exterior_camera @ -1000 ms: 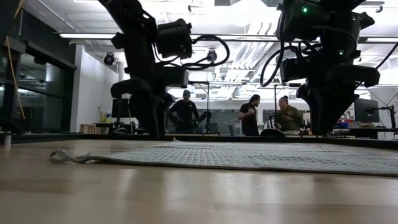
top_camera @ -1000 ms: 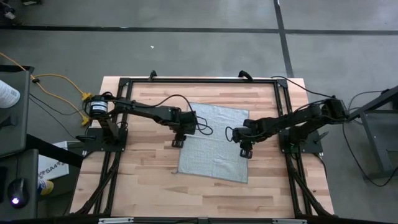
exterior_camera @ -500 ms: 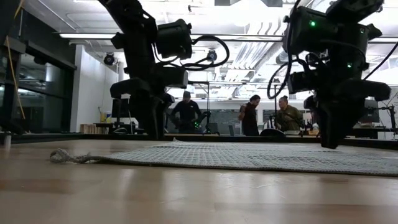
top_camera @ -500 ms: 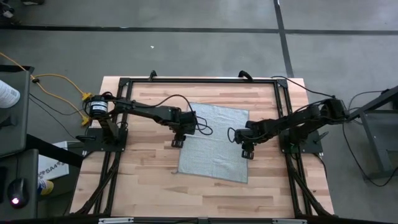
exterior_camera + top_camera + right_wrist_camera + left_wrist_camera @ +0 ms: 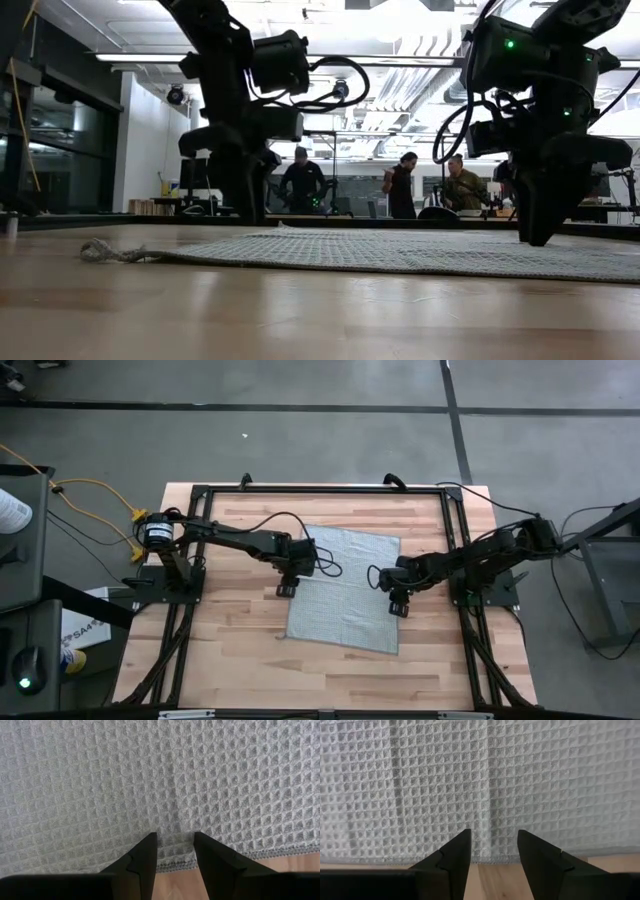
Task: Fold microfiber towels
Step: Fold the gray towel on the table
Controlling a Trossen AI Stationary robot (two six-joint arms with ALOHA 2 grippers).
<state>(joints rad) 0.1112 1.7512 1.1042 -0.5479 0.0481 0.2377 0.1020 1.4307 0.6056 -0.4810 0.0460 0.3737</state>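
Note:
The light grey-blue waffle-weave towel (image 5: 345, 585) lies spread flat on the wooden table (image 5: 230, 650). Its near left corner (image 5: 100, 250) is bunched up a little. My left gripper (image 5: 290, 586) stands open, pointing steeply down at the towel's left edge (image 5: 485, 856), and the hem runs across just behind its fingertips (image 5: 462, 840). My right gripper (image 5: 398, 603) stands open in the same way, low over the towel's right edge (image 5: 175, 865). In the low view its fingertips (image 5: 540, 238) reach down to the cloth's level. My left gripper is open over the towel's left hem; I cannot tell whether its tips touch the cloth. My right gripper is open over the towel's right hem, its tips down at the cloth; I cannot tell whether they touch it.
A black metal frame (image 5: 320, 490) runs round the table's far side and both flanks, with the arm bases on it. Bare wood (image 5: 330, 680) lies in front of the towel. Several people (image 5: 400, 185) stand in the room beyond the far edge.
My right gripper has sunk toward the towel's right edge, coming down to the cloth's level, with its fingers as far apart as before. The towel has not moved.

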